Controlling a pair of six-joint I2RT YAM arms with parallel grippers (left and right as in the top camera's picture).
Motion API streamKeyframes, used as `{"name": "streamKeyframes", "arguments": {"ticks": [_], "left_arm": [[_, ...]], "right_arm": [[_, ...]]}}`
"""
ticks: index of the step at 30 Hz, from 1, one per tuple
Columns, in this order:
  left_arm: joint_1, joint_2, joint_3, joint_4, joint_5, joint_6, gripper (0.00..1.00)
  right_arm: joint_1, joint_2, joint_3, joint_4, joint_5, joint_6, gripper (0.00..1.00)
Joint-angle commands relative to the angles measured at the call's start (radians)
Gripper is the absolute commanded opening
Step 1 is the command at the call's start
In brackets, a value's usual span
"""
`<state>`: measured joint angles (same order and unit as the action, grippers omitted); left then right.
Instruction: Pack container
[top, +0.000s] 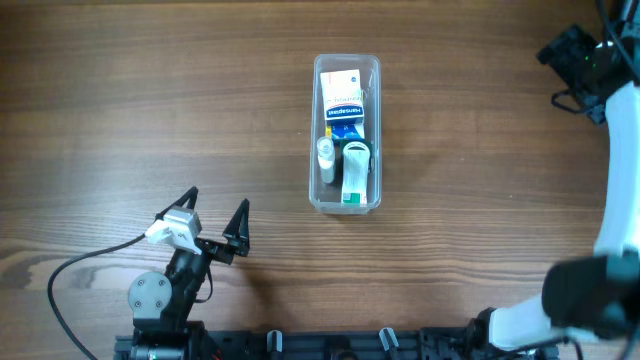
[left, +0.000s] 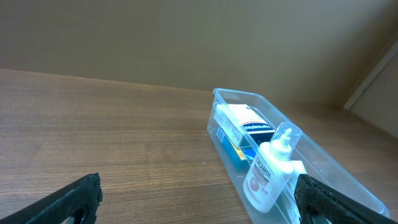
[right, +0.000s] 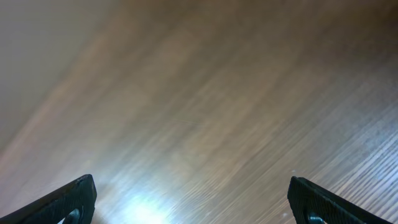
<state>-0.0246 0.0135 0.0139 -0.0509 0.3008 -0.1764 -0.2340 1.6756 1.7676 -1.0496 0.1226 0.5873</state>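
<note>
On the wooden table (top: 150, 100), the container (top: 347, 62) sits well apart from both arms' wide-spread jaws.

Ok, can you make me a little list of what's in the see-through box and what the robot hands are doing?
container: clear tub, middle of the table
inside it: blue and white box at the far end, small bottle, white and green tube
left gripper: open, holding nothing, near left, apart from the container
right gripper: open, holding nothing, far right, away from the container
</note>
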Motion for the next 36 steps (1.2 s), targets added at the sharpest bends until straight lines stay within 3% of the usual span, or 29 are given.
{"name": "streamKeyframes", "arguments": {"ticks": [1, 13, 17, 20, 24, 27, 32, 34, 36], "left_arm": [[0.008, -0.011, -0.008, 0.003, -0.006, 0.016, 1.0], [0.008, -0.011, -0.008, 0.003, -0.006, 0.016, 1.0], [0.008, -0.011, -0.008, 0.003, -0.006, 0.016, 1.0], [0.008, -0.011, -0.008, 0.003, -0.006, 0.016, 1.0], [0.008, -0.011, -0.008, 0.003, -0.006, 0.016, 1.0], [0.008, -0.011, -0.008, 0.002, -0.006, 0.016, 1.0], [0.008, -0.011, -0.008, 0.002, -0.006, 0.016, 1.0], [0.008, -0.011, -0.008, 0.002, -0.006, 0.016, 1.0], [0.008, -0.011, -0.008, 0.002, -0.006, 0.016, 1.0]], "right_arm": [[0.054, -0.214, 0.004, 0.002, -0.005, 0.018, 1.0], [0.13, -0.661, -0.036, 0.002, -0.005, 0.018, 1.0], [0.13, -0.798, -0.244, 0.084, -0.002, 0.042, 1.0], [0.13, -0.901, -0.404, 0.112, 0.0, 0.23, 1.0], [0.143, -1.036, -0.595, 0.119, 0.08, 0.344, 1.0], [0.178, -1.137, -0.72, 0.07, 0.2, 0.386, 1.0], [0.204, -1.277, -0.916, -0.008, 0.15, 0.449, 1.0], [0.204, -1.328, -0.999, 0.048, 0.173, 0.539, 1.0], [0.204, -1.392, -1.155, 0.223, 0.164, 0.457, 1.0]]}}
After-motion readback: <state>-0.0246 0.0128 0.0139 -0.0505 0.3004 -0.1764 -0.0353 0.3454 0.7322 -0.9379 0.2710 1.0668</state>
